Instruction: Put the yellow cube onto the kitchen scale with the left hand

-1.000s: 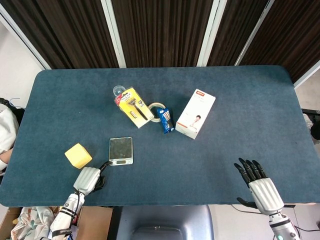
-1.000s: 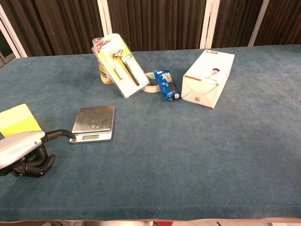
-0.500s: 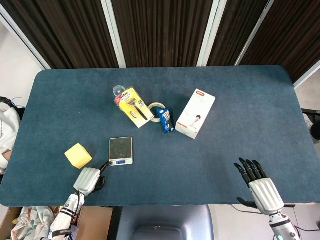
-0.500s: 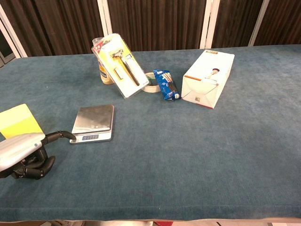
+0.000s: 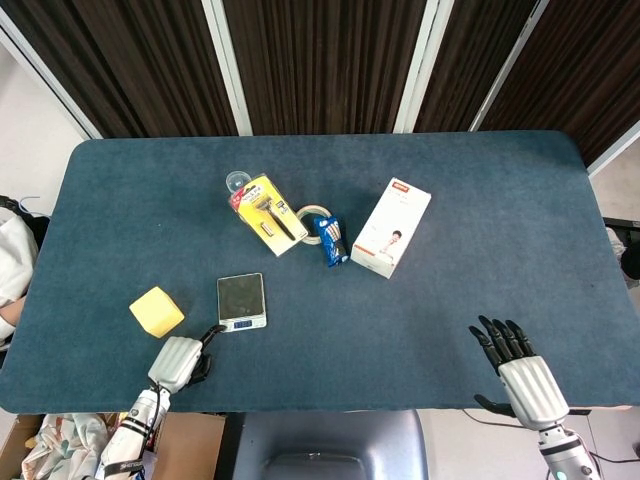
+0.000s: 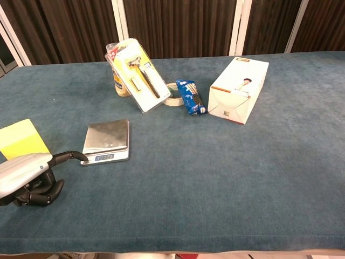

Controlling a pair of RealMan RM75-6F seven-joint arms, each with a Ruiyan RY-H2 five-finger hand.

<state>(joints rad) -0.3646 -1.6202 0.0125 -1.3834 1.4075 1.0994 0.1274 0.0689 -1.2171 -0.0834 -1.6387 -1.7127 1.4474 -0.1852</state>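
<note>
The yellow cube lies on the blue table left of the small silver kitchen scale, whose front display shows digits. My left hand rests at the table's front edge, just in front of the cube. Most of its fingers are curled under with nothing in them. One finger stretches out to the scale's front left corner. My right hand hovers above the table at the front right, fingers stretched out and empty; the chest view does not show it.
Behind the scale stand a yellow razor pack, a tape roll, a blue snack packet and a white box. Dark curtains hang behind the table.
The scale's display has lit up with digits. The scale has shifted a little to the left. My left hand has drawn back slightly; the right hand has not moved.
</note>
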